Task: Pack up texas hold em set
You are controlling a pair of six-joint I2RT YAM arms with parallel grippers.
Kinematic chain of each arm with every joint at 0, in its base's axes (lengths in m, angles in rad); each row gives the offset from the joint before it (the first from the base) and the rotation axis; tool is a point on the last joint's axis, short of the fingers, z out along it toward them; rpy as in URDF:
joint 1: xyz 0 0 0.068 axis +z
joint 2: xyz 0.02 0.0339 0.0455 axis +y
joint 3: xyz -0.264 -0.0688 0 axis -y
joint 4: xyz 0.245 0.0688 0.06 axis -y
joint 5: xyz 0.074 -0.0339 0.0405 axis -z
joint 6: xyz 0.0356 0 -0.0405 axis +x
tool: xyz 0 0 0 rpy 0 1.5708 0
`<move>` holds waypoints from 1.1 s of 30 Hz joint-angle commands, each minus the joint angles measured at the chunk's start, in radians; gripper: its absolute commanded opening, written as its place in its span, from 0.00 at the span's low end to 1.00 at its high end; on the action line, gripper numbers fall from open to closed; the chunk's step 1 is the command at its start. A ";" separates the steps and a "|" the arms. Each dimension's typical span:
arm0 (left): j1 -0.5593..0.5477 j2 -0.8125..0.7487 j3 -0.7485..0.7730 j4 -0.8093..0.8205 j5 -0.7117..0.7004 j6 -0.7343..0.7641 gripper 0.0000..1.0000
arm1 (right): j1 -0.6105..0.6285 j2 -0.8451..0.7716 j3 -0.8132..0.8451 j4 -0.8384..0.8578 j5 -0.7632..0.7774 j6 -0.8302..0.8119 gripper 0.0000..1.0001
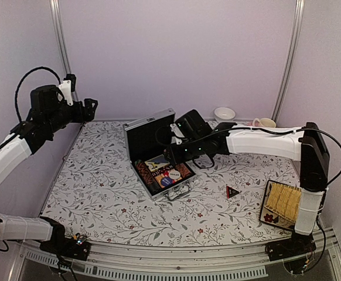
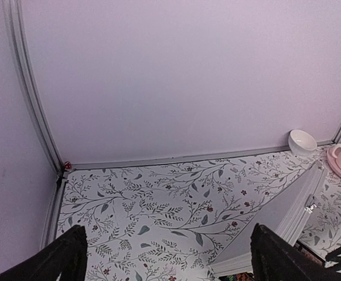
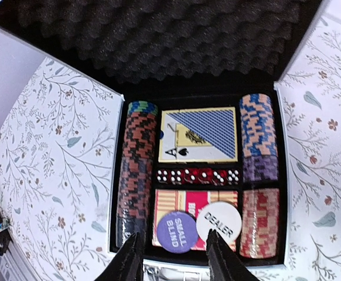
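1. the right arm's jaws are held partly apart, empty, just above a white round dealer button (image 3: 218,221) and a purple small-blind disc (image 3: 176,229).
2. these are seen inside the open small silver aluminium briefcase (image 1: 149,122), beside chip stacks (image 3: 136,164), cards (image 3: 200,134) and red dice (image 3: 197,175).
3. a black-red triangular marker (image 1: 232,191) is seen outside on the floral surface (image 1: 100,193); it is judged light, thin and stiff, best pinched across its edges.
4. the left arm's jaws are spread wide, empty, well apart.

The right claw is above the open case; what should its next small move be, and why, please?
Probably lift clear and swing toward the triangular marker: the right claw looks empty, and that marker lies outside the case.
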 commanded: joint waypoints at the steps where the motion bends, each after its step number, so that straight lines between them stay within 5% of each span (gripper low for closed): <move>1: 0.007 -0.021 -0.016 0.026 -0.021 0.010 0.97 | -0.035 -0.125 -0.146 0.026 0.027 0.062 0.40; 16: 0.036 -0.001 -0.021 0.035 -0.024 0.012 0.97 | -0.178 -0.497 -0.643 -0.043 0.029 0.228 0.62; 25: 0.085 0.069 0.107 -0.031 0.137 -0.035 0.97 | -0.276 -0.568 -0.769 -0.140 0.037 0.261 0.75; 33: 0.147 0.039 0.013 -0.012 -0.038 0.018 0.97 | -0.311 -0.543 -0.822 -0.150 0.040 0.311 0.81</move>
